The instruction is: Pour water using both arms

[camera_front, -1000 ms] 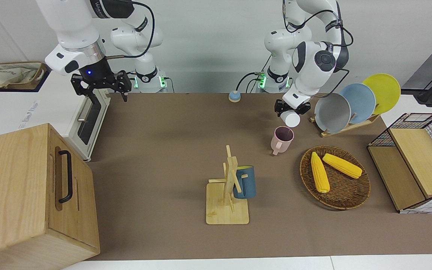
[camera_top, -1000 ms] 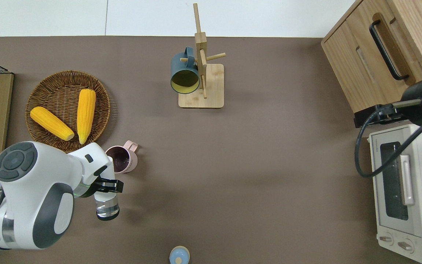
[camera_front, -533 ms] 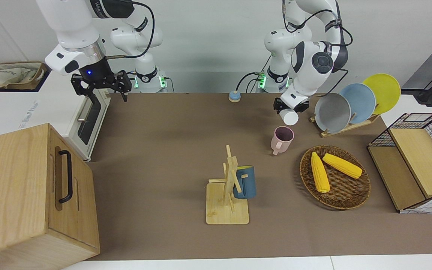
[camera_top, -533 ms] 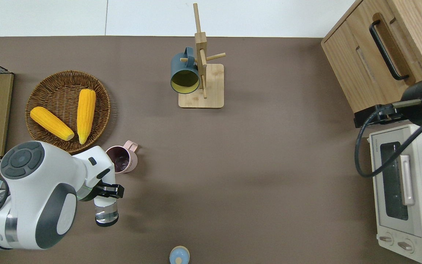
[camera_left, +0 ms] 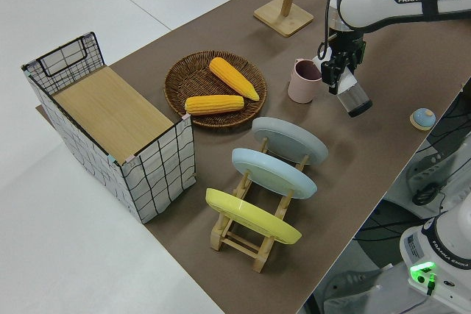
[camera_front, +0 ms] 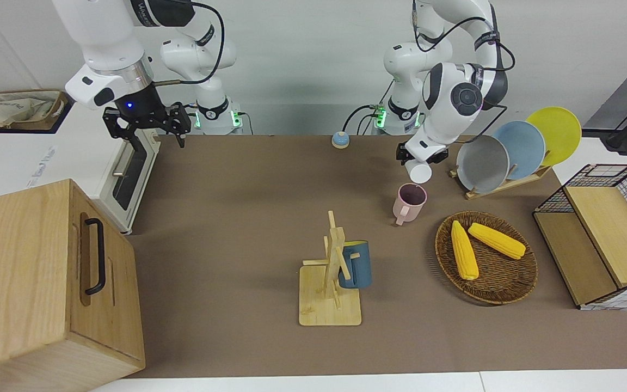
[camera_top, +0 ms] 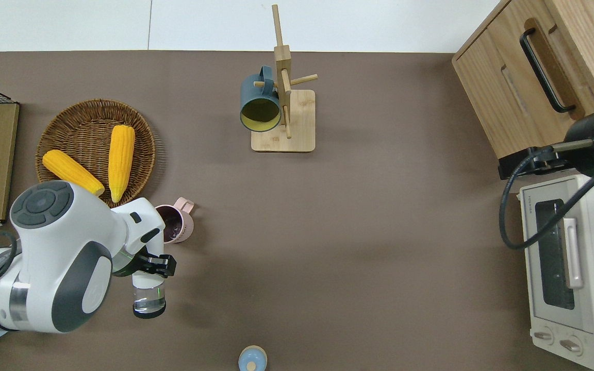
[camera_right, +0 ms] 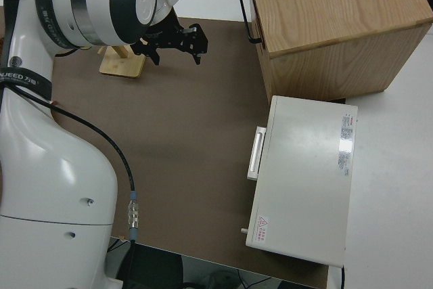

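White and clear cylindrical container with a black end, clamped across its wall by the closed fingers of the black two-finger left gripper [camera_top: 155,264]. Hung tilted in the air over bare brown table mat [camera_top: 353,232], close to the pink ceramic mug [camera_top: 181,226] but not over its mouth. Cannot tell how much water remained inside.

A second ago hung in nearly the same place beside the mug, with no stream visible. Since then hardly moved. No stream visible at this moment. Left the mug itself unmoved: upright on the mat, handle pointing away from the robots, just beside the round wicker basket [camera_top: 137,154] with its two yellow corn cobs [camera_top: 120,159].

Read as the pour from this arm being over, or at least interrupted. Probably called next for righting the container and setting it down well clear of the mug, to avoid a knock on the way.

Kept the white right arm parked, right gripper [camera_front: 158,136] with fingers spread and empty, so no share yet in a task meant for both arms.
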You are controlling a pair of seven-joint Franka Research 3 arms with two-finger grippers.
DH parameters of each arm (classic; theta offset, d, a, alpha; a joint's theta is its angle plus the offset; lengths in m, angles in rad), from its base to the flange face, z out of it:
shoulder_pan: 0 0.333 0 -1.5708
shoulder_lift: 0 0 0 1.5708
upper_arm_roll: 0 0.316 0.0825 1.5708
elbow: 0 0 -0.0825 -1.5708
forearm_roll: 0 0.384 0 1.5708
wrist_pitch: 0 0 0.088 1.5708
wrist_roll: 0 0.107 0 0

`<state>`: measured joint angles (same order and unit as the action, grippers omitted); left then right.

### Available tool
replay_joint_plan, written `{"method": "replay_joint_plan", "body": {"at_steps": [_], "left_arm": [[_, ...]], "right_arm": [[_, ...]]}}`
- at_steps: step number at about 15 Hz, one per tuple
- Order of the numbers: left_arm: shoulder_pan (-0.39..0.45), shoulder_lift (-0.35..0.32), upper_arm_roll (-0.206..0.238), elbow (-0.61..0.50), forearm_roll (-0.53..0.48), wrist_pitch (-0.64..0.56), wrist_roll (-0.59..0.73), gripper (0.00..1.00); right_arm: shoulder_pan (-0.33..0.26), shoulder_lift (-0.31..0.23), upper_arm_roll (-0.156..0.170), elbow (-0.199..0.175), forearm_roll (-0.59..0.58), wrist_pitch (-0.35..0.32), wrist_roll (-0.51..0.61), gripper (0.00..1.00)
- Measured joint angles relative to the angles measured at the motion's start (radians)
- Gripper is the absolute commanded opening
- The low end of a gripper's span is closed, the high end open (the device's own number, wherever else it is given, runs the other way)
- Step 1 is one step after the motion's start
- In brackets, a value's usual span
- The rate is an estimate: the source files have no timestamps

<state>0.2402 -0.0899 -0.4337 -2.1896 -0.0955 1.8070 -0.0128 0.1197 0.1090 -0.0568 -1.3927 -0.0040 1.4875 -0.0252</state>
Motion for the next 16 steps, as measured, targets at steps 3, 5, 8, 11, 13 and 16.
{"method": "replay_joint_plan", "body": {"at_steps": [3, 5, 8, 11, 13, 16], "left_arm": [[-0.001, 0.036, -0.007, 0.031, 0.017, -0.014, -0.020, 0.00], [-0.001, 0.045, -0.008, 0.037, 0.018, -0.016, -0.022, 0.00], [-0.001, 0.048, -0.008, 0.038, 0.020, -0.023, -0.023, 0.00], [-0.001, 0.048, -0.008, 0.039, 0.023, -0.035, -0.023, 0.00], [-0.001, 0.048, -0.008, 0.039, 0.024, -0.039, -0.023, 0.00], [-0.001, 0.048, -0.008, 0.040, 0.025, -0.044, -0.023, 0.00]], "right_arm": [[0.000, 0.000, 0.000, 0.000, 0.000, 0.000, 0.000, 0.987], [0.000, 0.000, 0.000, 0.000, 0.000, 0.000, 0.000, 0.987], [0.000, 0.000, 0.000, 0.000, 0.000, 0.000, 0.000, 0.987], [0.000, 0.000, 0.000, 0.000, 0.000, 0.000, 0.000, 0.987], [0.000, 0.000, 0.000, 0.000, 0.000, 0.000, 0.000, 0.987], [0.000, 0.000, 0.000, 0.000, 0.000, 0.000, 0.000, 0.987]]}}
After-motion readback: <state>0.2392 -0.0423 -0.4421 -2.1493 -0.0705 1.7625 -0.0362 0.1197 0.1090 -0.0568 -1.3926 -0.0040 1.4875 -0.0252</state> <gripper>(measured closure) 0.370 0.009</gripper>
